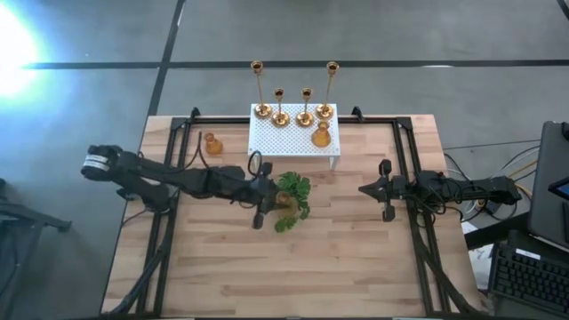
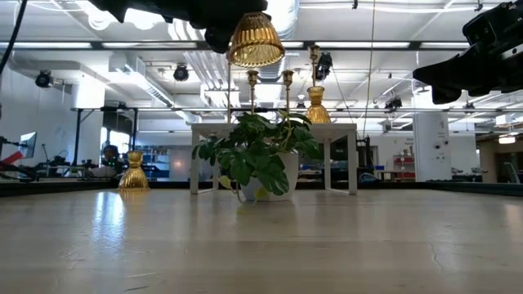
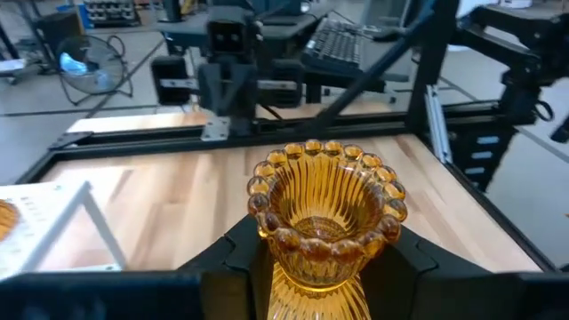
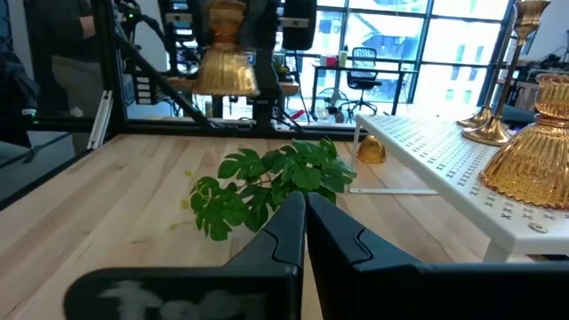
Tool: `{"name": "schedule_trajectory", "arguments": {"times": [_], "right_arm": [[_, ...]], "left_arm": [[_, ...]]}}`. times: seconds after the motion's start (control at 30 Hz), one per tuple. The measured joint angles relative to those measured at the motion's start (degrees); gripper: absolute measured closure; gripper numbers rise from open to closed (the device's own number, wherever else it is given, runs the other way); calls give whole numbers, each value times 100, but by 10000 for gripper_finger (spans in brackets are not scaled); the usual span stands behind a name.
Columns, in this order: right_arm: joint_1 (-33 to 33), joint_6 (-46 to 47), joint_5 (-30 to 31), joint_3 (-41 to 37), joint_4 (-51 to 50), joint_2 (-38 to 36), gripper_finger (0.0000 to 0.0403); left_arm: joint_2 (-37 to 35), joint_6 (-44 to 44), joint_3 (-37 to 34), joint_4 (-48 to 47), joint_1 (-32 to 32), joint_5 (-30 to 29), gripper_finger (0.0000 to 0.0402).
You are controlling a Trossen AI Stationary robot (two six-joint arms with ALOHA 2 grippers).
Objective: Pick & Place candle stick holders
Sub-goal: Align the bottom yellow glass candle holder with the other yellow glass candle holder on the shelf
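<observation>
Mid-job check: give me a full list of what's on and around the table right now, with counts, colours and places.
Tall candle stick holders: two, gold, outer spots at the white stand's far edge.
Shorter candle stick holders: two, gold, between the tall ones.
Squat holder on stand: one, amber-gold, near the stand's right end.
Squat holder on table: one, amber-gold, on the wood left of the stand.
Held squat holder: one, amber-gold, lifted above the plant.
White stand: one, perforated, far middle of the table.
Plant: one, green, in front of the stand.
Table: one, light wood.
Left tool: dark, shut on the held squat holder, over the plant.
Right tool: dark, shut, waiting at the right side.
</observation>
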Motion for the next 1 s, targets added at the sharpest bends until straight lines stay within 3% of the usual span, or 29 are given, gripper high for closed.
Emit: {"name": "schedule_trajectory", "arguments": {"times": [0.6,1.0], "right_arm": [[0,-2,1,-1,0,0,394],[1,-1,1,0,0,0,394]], "left_arm": [[0,55,532,-297,993,-61,272],[0,87,809,-696,1640,-483,272]]}}
